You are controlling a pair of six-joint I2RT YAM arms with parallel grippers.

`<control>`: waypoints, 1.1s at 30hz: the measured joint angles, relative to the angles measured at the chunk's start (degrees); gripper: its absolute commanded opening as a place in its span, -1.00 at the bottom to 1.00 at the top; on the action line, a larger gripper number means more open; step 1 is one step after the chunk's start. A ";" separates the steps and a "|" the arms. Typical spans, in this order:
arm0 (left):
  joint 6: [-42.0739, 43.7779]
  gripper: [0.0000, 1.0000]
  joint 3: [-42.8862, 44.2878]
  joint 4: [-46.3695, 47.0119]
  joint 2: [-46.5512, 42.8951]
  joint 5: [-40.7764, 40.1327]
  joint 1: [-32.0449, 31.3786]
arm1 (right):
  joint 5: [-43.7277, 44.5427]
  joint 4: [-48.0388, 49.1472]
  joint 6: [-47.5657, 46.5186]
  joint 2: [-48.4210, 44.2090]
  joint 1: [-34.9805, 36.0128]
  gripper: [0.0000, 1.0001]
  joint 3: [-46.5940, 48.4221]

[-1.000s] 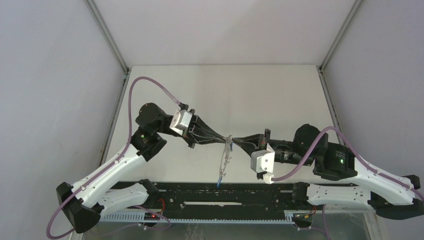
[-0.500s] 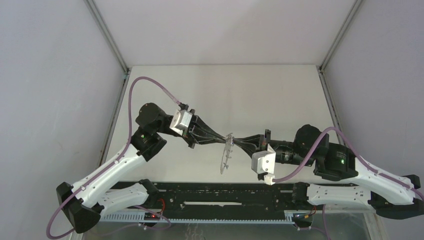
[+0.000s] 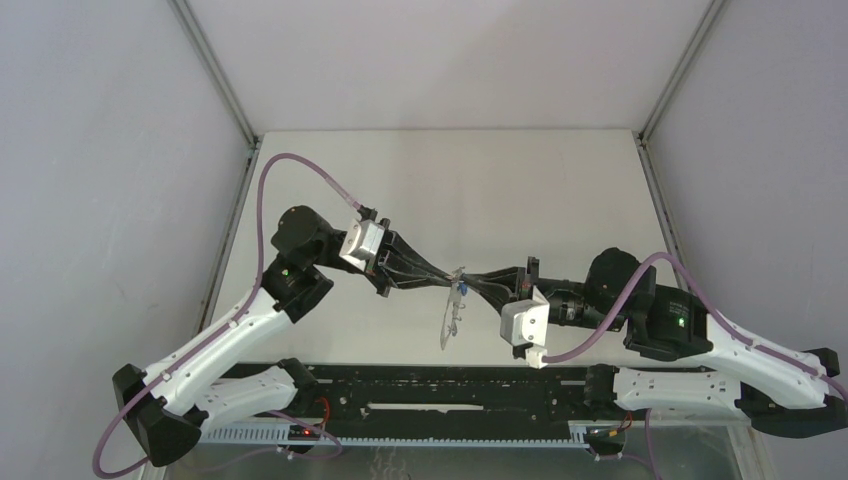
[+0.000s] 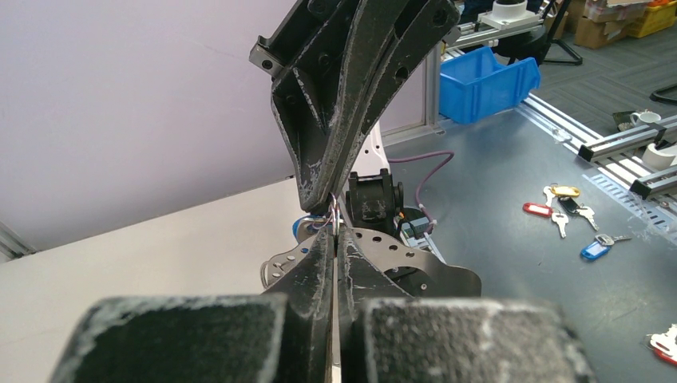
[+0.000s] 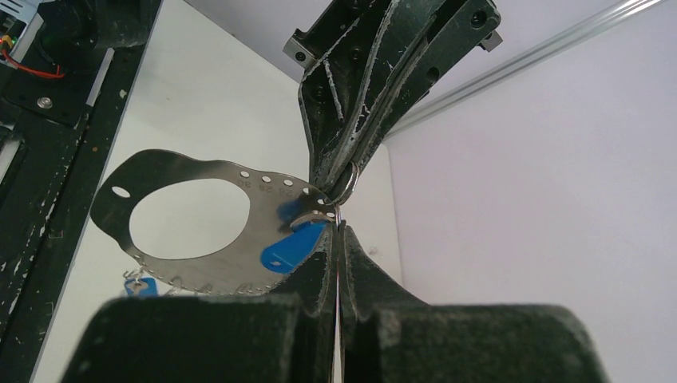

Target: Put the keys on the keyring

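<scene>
Grey keyring [image 3: 453, 316] hangs pinched between left pincer [image 3: 447, 280] and right pincer [image 3: 473, 284].

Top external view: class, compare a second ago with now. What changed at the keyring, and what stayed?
The keyring still hangs down, its lower end about as high as before. The blue tag that dangled below it is gone from there; a blue tag now shows by the grip. Nothing let go: left gripper and right gripper stay shut on its top rim, tip to tip.
</scene>
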 measured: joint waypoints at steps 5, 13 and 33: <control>0.02 -1.00 0.00 0.02 0.00 0.00 -0.02 | -0.04 0.15 0.00 0.00 0.00 -1.00 0.00; 0.02 -1.00 0.00 0.02 0.02 -0.02 -0.02 | -0.13 0.13 -0.02 -0.02 0.02 -1.00 0.00; 0.04 -1.00 0.00 0.02 0.02 0.00 -0.35 | -0.39 0.96 -0.17 -0.24 0.07 -1.00 0.00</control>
